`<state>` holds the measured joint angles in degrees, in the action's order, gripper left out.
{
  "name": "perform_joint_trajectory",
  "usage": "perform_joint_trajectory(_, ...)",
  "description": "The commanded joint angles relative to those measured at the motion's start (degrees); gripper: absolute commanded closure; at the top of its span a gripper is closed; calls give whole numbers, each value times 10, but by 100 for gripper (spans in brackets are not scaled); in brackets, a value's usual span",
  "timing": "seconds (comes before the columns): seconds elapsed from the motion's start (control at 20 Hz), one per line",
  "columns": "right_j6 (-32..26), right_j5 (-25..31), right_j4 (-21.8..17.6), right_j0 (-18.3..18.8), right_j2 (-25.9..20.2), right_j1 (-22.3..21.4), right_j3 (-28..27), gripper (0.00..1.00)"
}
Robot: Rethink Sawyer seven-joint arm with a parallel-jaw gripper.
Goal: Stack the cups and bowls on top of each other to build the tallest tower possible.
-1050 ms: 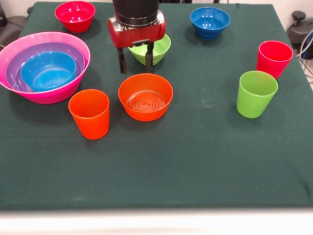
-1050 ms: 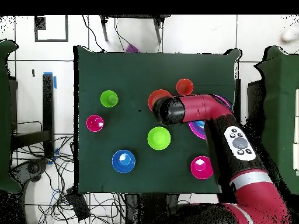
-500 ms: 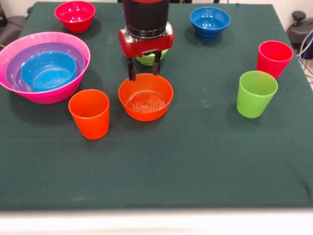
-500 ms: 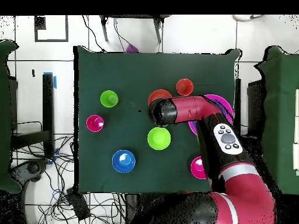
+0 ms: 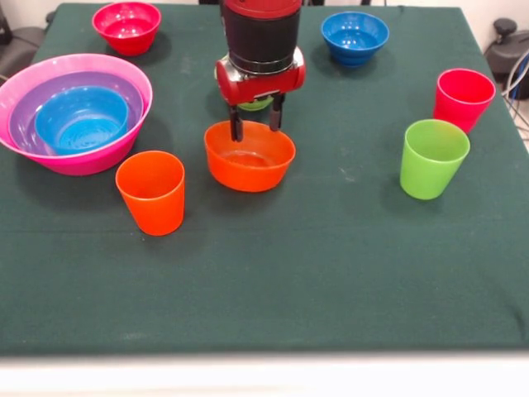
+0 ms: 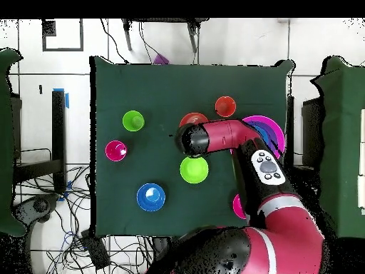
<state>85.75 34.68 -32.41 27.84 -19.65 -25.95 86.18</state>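
While the red arm [image 6: 235, 135] covers much of the overhead view, it hides part of the pink bowl [image 5: 76, 159] there and cuts the red-pink bowl [image 5: 127, 26] to a sliver. Seen from the front, that pink bowl holds the purple bowl [image 5: 29, 109] and the light blue bowl [image 5: 81, 120] nested inside it at the table's left. Behind the wrist, the lime green bowl [image 5: 256, 104] shows only as a small patch. The gripper [image 5: 255, 130] stands over the far rim of the orange bowl [image 5: 250, 156], its fingers open; it is not pinching the rim. The dark blue bowl [image 5: 355, 36], green cup [image 5: 432, 158], red-pink cup [image 5: 463, 98] and orange cup [image 5: 152, 192] stand apart. No writing is legible anywhere.
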Motion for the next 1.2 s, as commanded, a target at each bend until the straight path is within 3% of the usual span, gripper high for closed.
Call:
perform_joint_trajectory(0.05, 79, -35, 1, -20, 19, 23, -40, 0)
perform_joint_trajectory(0.35, 83, -22, 16, -29, 22, 16, -34, 0)
perform_joint_trajectory(0.75, 61, 38, 51, -30, 18, -41, -4, 0)
perform_joint_trajectory(1.2, 56, 13, 58, -33, 15, -23, -8, 0)
